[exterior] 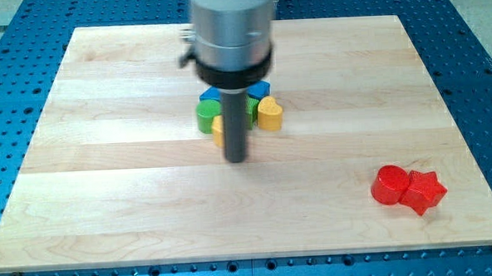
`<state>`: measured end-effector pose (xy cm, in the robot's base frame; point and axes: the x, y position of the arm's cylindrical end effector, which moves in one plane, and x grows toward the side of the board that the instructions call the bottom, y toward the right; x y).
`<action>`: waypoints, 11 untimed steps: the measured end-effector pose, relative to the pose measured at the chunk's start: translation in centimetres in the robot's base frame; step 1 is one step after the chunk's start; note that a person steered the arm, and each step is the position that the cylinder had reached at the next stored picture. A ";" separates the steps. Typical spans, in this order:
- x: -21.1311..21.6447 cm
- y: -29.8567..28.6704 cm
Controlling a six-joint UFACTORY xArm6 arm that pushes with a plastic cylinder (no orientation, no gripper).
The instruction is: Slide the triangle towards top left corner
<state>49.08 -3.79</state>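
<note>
Resting just below the crowded cluster — my tip (236, 160) — triangle seemingly hidden

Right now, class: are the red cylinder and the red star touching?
Touching. The camera view shows the red cylinder pressed against the red star, with no board visible between them.

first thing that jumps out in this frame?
The big grey arm head at the view's top centre, with its dark rod dropping to my tip near the board's middle. Right behind the rod sits a tight cluster: blue blocks, a green block and a yellow heart, partly hidden. Far off at the view's bottom right, a red cylinder touches a red star.
</note>
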 end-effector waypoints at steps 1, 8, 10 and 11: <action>-0.2 -2.8; -14.6 -12.0; -21.8 -16.9; -23.0 -14.9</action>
